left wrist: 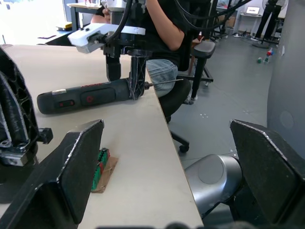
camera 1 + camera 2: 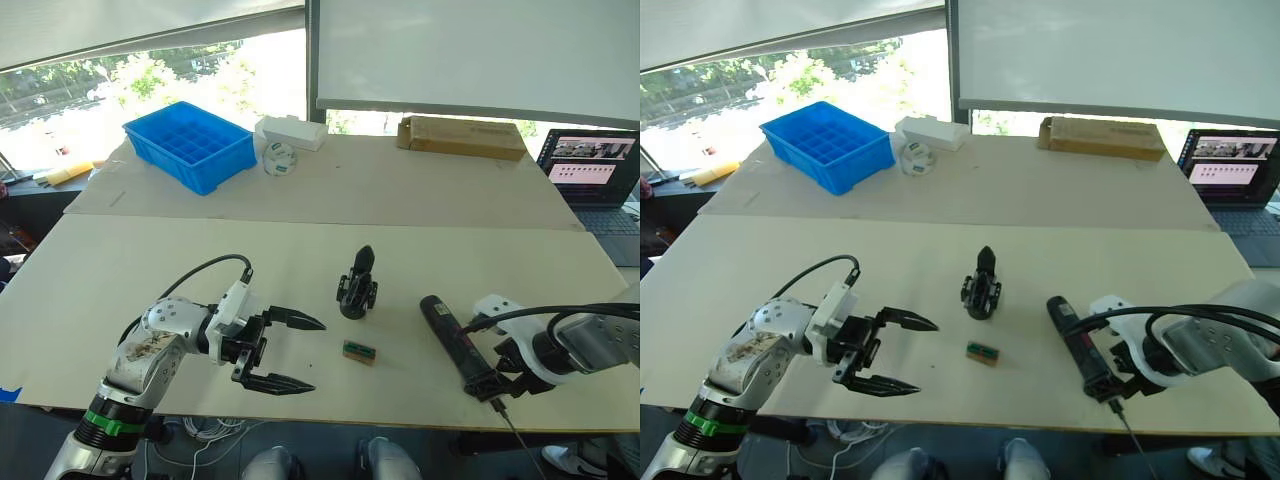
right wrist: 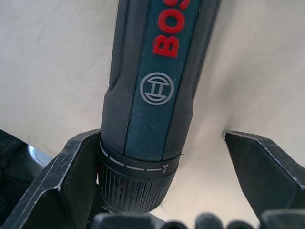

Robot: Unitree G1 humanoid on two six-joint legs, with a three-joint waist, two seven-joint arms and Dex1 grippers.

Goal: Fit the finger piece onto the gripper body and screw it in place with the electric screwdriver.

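Lying flat on the pale table (image 2: 150, 260) at its near right edge: the electric screwdriver (image 2: 452, 336), thick black barrel pointing far-left, thin metal bit overhanging the near edge. Set around its collar end, the right gripper (image 2: 497, 383), fingers spread wide, one black finger touching the collar on one side, the other standing well clear across bare tabletop; nothing clamped. Left of the screwdriver, near the table's middle, the gripper body (image 2: 357, 286), upright on its round base with one pointed finger sticking up. Just near-side of it, apart, a small green-and-tan block (image 2: 359, 351). Further left, the left gripper (image 2: 290, 352), held low over the near table, pointed fingers gaping wide and empty, tips aimed right toward the block. Finger piece: cannot tell where. At the far left, a blue bin (image 2: 190, 144).
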